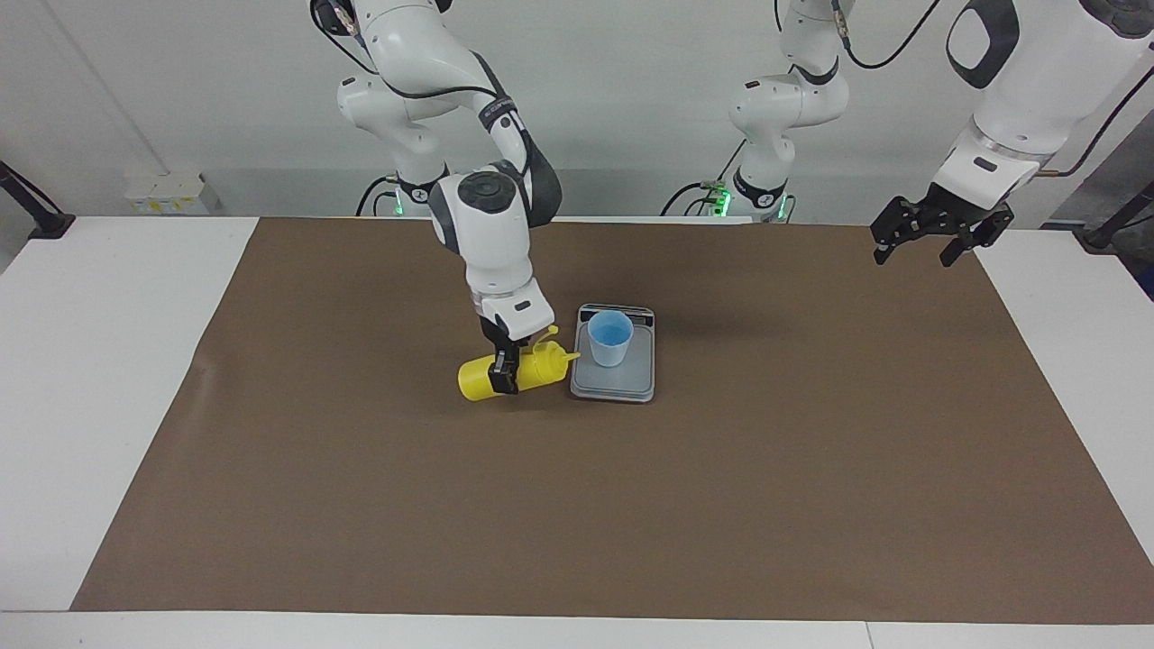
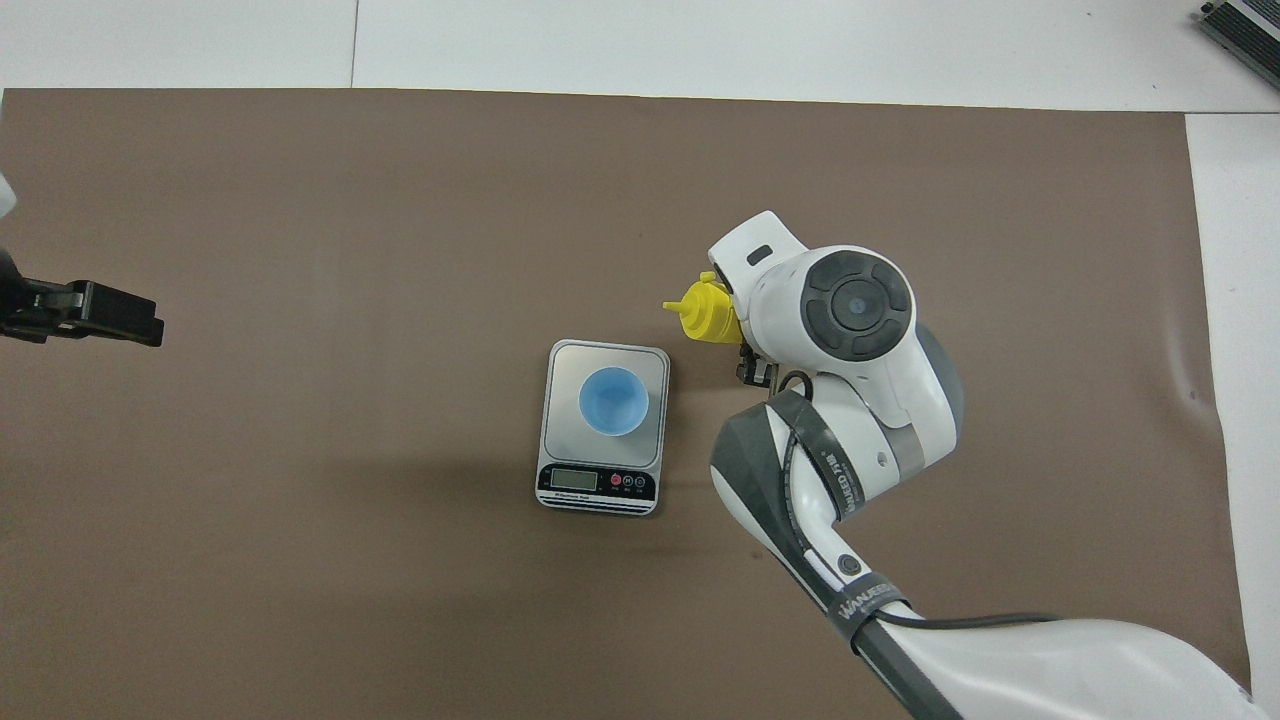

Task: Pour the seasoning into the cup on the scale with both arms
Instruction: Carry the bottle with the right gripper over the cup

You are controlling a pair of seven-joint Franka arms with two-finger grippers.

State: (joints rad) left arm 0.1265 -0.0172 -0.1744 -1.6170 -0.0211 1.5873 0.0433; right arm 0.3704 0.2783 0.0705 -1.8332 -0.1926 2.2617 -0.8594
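I see the right end effector (image 1: 503, 371) clamped across the middle of the bright yellow cylindrical plastic squeeze bottle (image 1: 532, 368), which hangs sideways in the air just beside the small flat silver-grey kitchen scale (image 1: 614, 379), nozzle pointing at it. The small pale blue tapered plastic cup (image 1: 610, 338) stands upright on the scale's weighing plate. The scale sits on the brown mat (image 1: 577, 505) covering the tabletop. My left end effector (image 1: 938, 233) waits with fingers spread, empty, well apart from the scale, over the mat's edge at the left arm's end.

White jointed arms (image 1: 487, 225), black cables, black hands.
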